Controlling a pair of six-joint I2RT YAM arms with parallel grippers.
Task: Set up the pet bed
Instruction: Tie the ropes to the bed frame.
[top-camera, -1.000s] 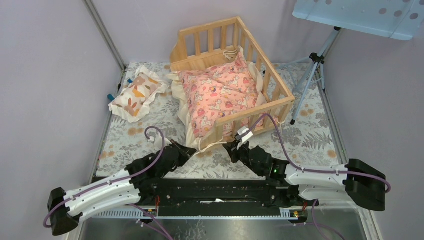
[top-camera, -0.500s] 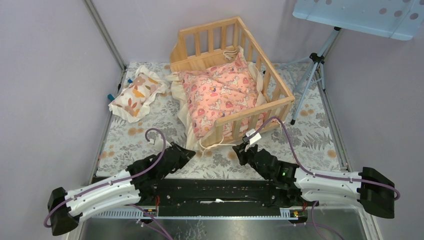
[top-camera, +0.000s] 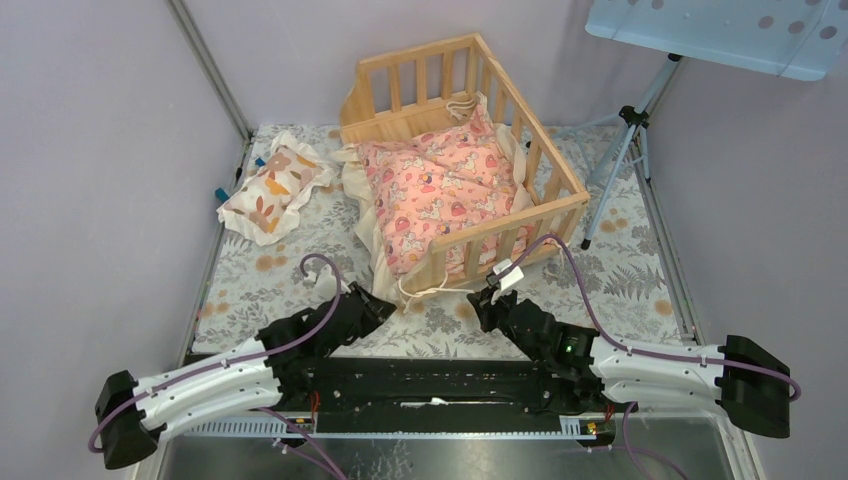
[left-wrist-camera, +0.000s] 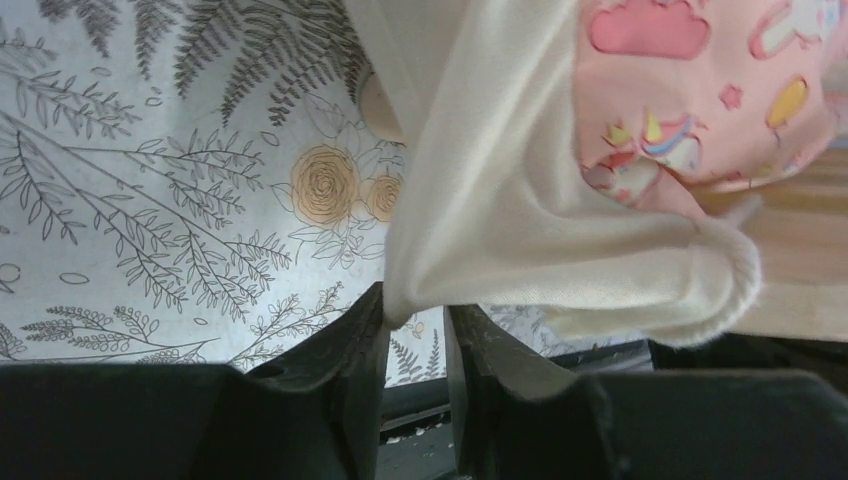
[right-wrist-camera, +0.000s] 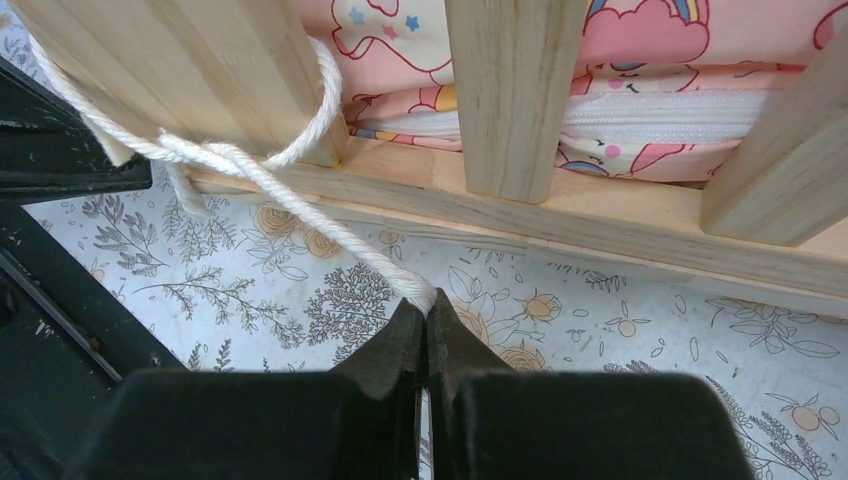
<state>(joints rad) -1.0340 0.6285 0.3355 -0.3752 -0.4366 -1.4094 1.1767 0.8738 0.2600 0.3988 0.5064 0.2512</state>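
Right wrist cam: right gripper (right-wrist-camera: 425, 322) is pinched tight on a white cord (right-wrist-camera: 300, 205), w/ the strand entering right at the tips.
Cord: runs up-left from the tips to a loose loop round a post of the pet bed (right-wrist-camera: 620, 215). Looks like a tie string, prob. held to pull it out of the way or draw it snug.
Left gripper (left-wrist-camera: 418, 320): jaws narrow-open, a slit of floral tablecloth (left-wrist-camera: 150, 200) shows between them, nothing clamped.
Ruffle (left-wrist-camera: 480, 200): cream edge of the pink cushion (left-wrist-camera: 700, 90) hangs right at the left tips. Touching one finger or just above it, view too close to say.
Why there: left arm sits at the bed's open side, where the cushion spills out. Right arm sits at the low slatted rail w/ the cord.
Pet bed pos.: mid-to-back of table, set at an angle, front rail just beyond the right gripper.
Cushion state: rumpled, partly over the edge onto the cloth. Judged not seated flat yet, so it needs tucking in.
Pillow (top-camera: 275, 190): small leaf-print one lies on the cloth left of the bed, well apart from both arms. Likely goes in last.
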